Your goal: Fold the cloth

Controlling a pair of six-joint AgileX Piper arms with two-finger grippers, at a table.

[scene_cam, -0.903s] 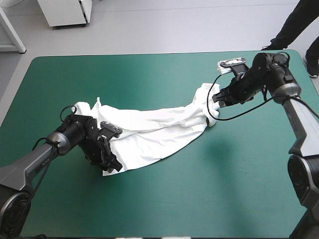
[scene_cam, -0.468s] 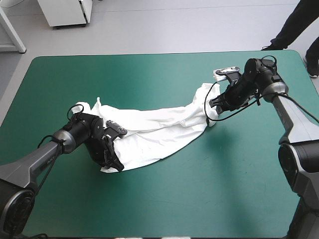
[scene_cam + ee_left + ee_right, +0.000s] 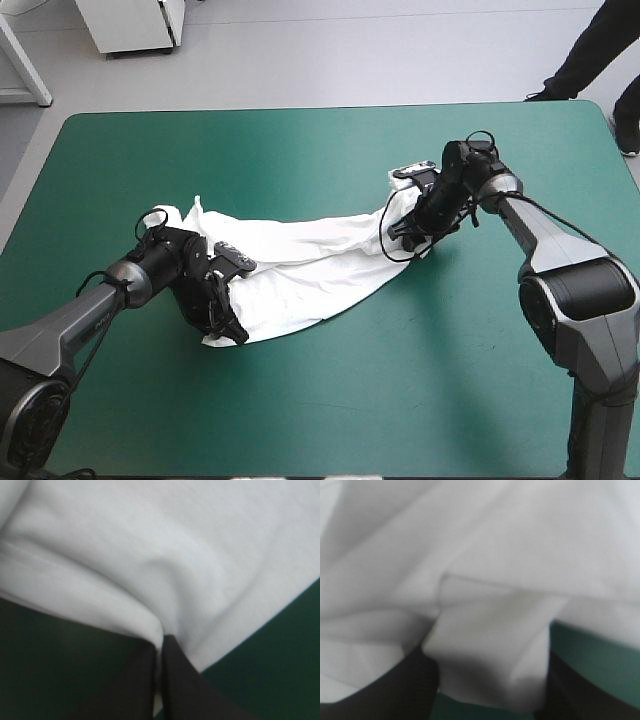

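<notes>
The right tool [image 3: 402, 230] has moved leftward, over the T-shirt's [image 3: 310, 250] end.

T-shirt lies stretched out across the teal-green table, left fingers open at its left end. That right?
No: the left gripper is shut on the T-shirt, not open. The left wrist view shows its black fingers meeting in a point, cloth pinched between them. The rest stands: the T-shirt lies stretched out across the teal-green table.

Grey tubular links, black joints on left arm [image 3: 60, 325], right arm [image 3: 540, 225]; black curved jaws.
</notes>
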